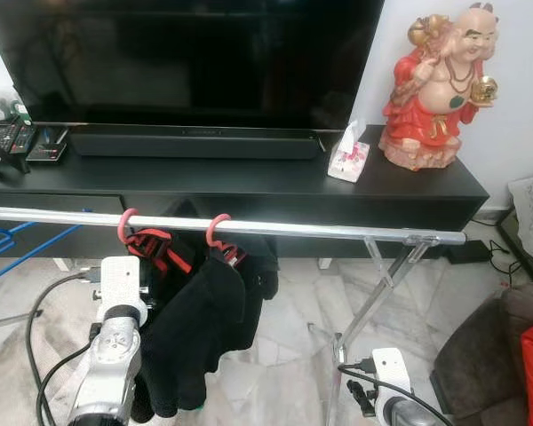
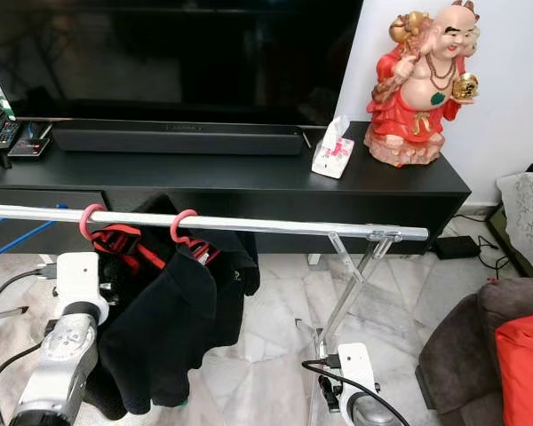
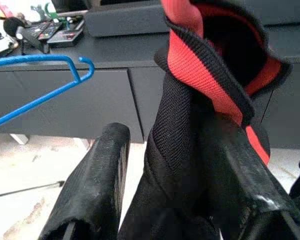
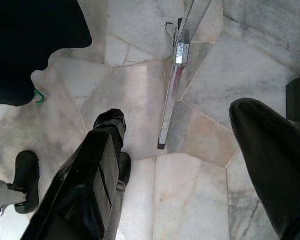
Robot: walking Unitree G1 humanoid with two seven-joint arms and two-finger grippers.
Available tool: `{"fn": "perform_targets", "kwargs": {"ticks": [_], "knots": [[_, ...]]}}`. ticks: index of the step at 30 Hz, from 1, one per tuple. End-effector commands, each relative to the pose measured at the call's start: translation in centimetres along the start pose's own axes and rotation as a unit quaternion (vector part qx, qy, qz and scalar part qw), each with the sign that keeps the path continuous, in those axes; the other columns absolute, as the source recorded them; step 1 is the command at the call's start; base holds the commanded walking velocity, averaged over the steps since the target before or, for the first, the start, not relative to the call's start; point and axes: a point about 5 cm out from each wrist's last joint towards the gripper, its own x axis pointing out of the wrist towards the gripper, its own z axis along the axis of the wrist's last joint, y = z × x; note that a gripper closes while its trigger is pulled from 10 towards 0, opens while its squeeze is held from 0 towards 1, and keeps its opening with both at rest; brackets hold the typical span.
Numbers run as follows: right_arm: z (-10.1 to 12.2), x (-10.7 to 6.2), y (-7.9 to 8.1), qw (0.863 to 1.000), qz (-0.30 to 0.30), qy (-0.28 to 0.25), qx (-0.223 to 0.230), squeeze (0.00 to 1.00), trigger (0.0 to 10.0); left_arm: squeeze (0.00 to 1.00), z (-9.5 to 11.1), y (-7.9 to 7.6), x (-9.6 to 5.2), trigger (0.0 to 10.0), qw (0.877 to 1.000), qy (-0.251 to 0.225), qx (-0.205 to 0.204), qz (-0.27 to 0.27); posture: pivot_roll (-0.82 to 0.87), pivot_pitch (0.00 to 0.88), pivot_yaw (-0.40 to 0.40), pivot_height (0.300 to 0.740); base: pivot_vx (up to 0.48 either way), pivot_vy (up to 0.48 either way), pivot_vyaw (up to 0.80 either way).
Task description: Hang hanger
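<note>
Pink hanger hooks [image 1: 127,226] on the rail [image 1: 320,231], left gripper [image 3: 190,165] below.

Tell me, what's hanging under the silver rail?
Two pink hanger hooks over the silver rail carry black clothes with red trim. The clothes hide the hangers' arms.
</note>
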Motion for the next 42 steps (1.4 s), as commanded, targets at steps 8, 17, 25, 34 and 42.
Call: {"fn": "perform_targets", "kwargs": {"ticks": [8,17,25,34,42], "knots": [[-0.3,-0.1,-0.4,1.0,-0.009,0.002,0.006,0.0,10.0,1.0,0.8,0.6,-2.3,10.0,0.999,-0.049,-0.02,-0.013,-0.04,0.004,-0.077,0.74,0.0,0.0,0.0],[-0.3,-0.1,-0.4,1.0,-0.009,0.002,0.006,0.0,10.0,1.0,0.8,0.6,-2.3,10.0,0.999,-0.049,-0.02,-0.013,-0.04,0.004,-0.077,0.74,0.0,0.0,0.0],[0.0,0.0,0.0,1.0,-0.017,-0.002,0.018,0.0,10.0,0.0,-2.1,0.8,-6.7,10.0,0.989,-0.025,0.129,-0.063,-0.02,0.014,-0.047,0.74,0.0,0.0,0.0],[0.0,0.1,0.4,0.999,-0.025,0.001,0.039,0.0,10.0,0.0,-7.7,-0.8,-4.7,10.0,0.972,0.18,0.103,-0.112,-0.02,0.001,-0.033,0.74,0.0,0.0,0.0],[-0.1,0.1,0.7,0.998,-0.03,0.0,0.062,0.0,10.0,0.0,-12.1,-2.0,-3.4,10.0,0.942,0.308,0.064,-0.118,-0.04,0.0,-0.029,0.74,0.0,0.0,0.0]]}}
